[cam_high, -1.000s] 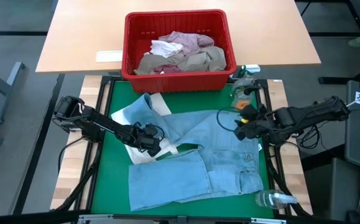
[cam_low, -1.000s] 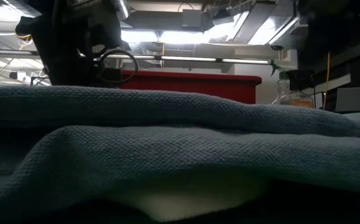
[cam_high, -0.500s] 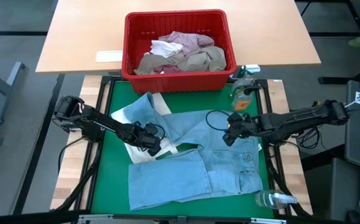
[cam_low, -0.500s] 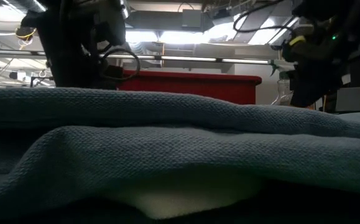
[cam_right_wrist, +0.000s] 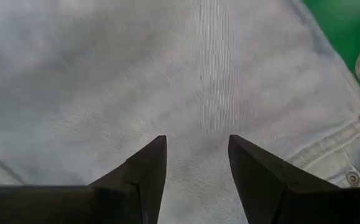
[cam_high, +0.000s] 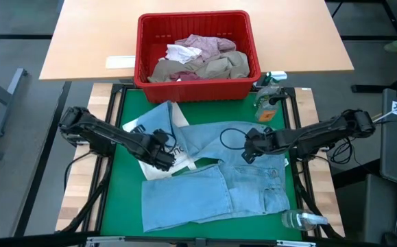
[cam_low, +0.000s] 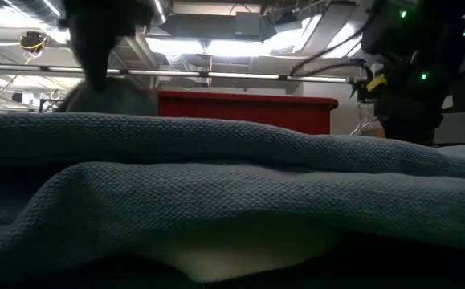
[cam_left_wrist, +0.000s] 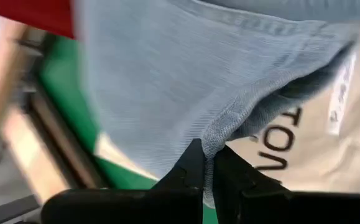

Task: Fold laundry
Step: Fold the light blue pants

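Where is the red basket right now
In the high view the red basket sits at the far middle of the table, just beyond the green mat, with the jeans spread on the mat in front of it.

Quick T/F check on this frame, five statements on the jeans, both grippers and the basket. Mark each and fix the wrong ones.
1. The left gripper is shut on a fold of the jeans. True.
2. The right gripper has its fingers clamped on the jeans. False: its fingers stand open above the denim, with cloth showing between them.
3. The red basket is empty. False: it holds several crumpled garments.
4. The jeans lie on the green mat, outside the basket. True.
5. A spray bottle stands inside the basket. False: it lies on the mat's near right corner, beside the jeans.
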`<state>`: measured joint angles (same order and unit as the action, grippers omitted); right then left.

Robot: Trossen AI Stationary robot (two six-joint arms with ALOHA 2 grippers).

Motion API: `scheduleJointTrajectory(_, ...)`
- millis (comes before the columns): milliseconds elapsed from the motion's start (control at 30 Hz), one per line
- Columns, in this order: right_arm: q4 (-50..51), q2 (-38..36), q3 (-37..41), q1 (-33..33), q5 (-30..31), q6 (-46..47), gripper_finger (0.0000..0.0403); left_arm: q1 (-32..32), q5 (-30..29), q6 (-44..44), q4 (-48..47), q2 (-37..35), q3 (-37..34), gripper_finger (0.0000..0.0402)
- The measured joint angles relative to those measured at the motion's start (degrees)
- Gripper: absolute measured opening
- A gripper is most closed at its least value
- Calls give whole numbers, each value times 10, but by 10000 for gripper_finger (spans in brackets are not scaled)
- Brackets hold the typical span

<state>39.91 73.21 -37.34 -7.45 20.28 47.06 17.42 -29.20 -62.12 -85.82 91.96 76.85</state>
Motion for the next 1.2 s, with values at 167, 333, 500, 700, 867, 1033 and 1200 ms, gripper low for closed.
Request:
scheduleJointTrajectory(167, 8, 65, 0, 0, -20, 0, 172, 16, -79, -42, -40, -5, 72, 4)
scheduleJointTrajectory(333, 25, 126, -5, 0, -44, 1, 172, 17, -149, -62, -43, -8, 109, 4)
scheduleJointTrajectory(500, 57, 146, -6, -1, -47, 11, 172, 13, -187, -63, -42, -7, 152, 4)
scheduleJointTrajectory(700, 102, 148, -15, 0, -49, 13, 172, 12, -190, -36, -42, -7, 245, 4)
scheduleJointTrajectory(867, 143, 150, -16, 0, -49, 25, 172, 12, -194, -1, -42, -8, 343, 4)
scheduleJointTrajectory(1033, 158, 150, -15, 0, -49, 25, 172, 17, -195, 50, -42, -8, 418, 4)
scheduleJointTrajectory(1200, 163, 150, -15, 0, -49, 25, 172, 30, -152, 148, -42, -10, 470, 4)
